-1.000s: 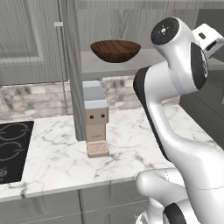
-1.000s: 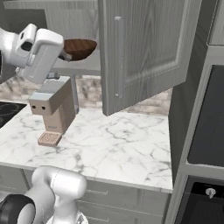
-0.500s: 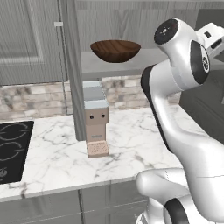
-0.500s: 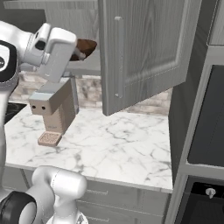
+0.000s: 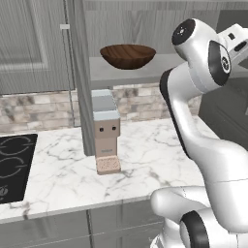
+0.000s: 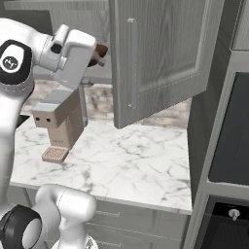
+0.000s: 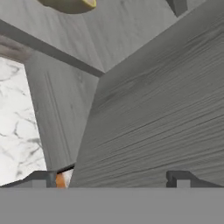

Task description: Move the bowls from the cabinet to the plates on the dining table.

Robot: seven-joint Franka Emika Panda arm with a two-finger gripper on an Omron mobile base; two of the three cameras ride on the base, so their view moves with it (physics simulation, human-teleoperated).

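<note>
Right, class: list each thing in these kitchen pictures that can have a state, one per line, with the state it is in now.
Cabinet door: swung open.
Brown bowl: upright on the cabinet shelf, untouched.
Yellow-olive bowl: in the cabinet, only its edge visible, not gripped.
Gripper: jaws open, holding nothing, facing the cabinet.
Hob: no pan on the visible part.
Coffee machine: upright on the counter, nothing on its tray.

marble counter (image 5: pixel 145 160), black hob (image 5: pixel 12 164), stone backsplash (image 5: pixel 38 104)
</note>
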